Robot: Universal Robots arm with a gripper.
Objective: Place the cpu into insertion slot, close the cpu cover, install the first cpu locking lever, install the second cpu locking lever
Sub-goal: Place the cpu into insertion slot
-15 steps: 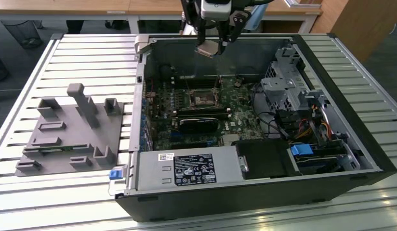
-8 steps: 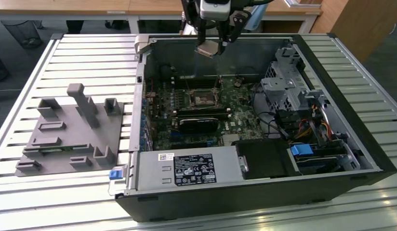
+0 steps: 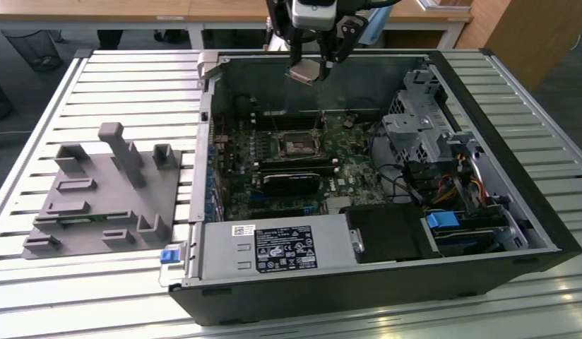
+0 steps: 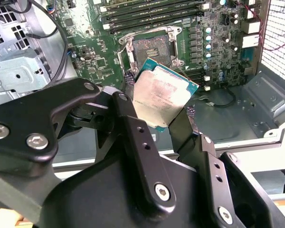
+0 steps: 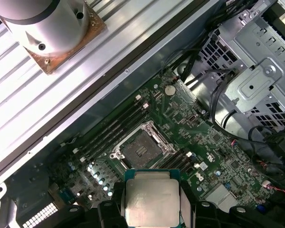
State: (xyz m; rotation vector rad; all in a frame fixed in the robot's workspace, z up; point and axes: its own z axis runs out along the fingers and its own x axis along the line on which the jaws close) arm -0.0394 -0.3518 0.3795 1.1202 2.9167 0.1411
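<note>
One cpu (image 5: 152,202), one insertion slot (image 5: 141,151), one pincer (image 3: 313,67), one computer case (image 3: 366,300), one grey fixture block (image 3: 88,208)

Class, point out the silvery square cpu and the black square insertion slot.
silvery square cpu (image 4: 163,97), second wrist view, middle of metal face.
black square insertion slot (image 5: 142,150), first wrist view, dark centre.

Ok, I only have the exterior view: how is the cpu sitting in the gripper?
Observer: In the second wrist view the gripper pinches the cpu by two opposite edges, with its metal face toward that camera.
Operator: And is anything in the slot?
Observer: No. In the first wrist view the slot shows a bare dark centre inside its silver rim.
</note>
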